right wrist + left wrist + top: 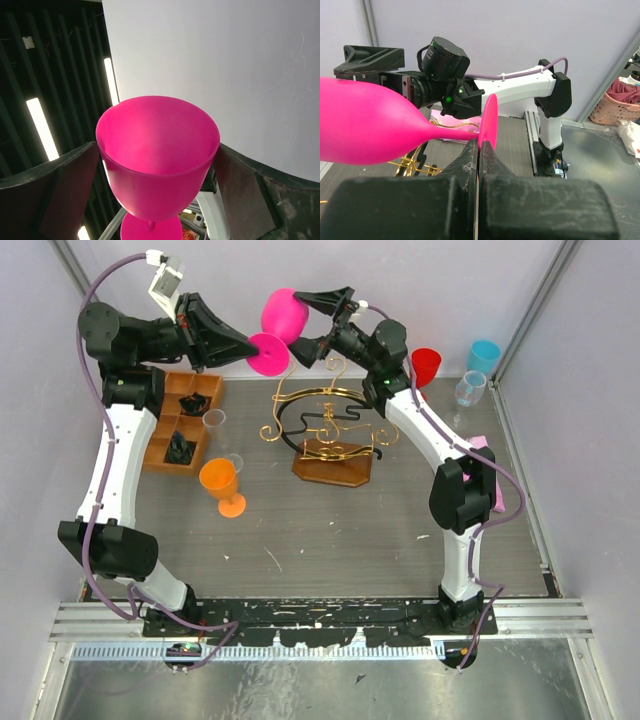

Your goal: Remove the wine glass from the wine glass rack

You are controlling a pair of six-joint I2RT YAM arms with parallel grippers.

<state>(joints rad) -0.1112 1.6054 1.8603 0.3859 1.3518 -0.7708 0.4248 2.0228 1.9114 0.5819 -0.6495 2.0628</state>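
Pinched shut between the left gripper's (478, 146) black fingers (466, 162) is the foot rim of the pink wine glass (370, 125). It lies on its side in the air, up and behind the gold wire rack (325, 425) and clear of its hooks. On the other end, the right gripper (157, 146) is spread wide, with a finger against each side of the bowl. An orange goblet (222, 485) stands on the table (330, 540) near a wooden tray (160, 445), well apart from the rack.

white arm links (105, 465) | black joints (460, 490) | purple cables (520, 74) | black jaws
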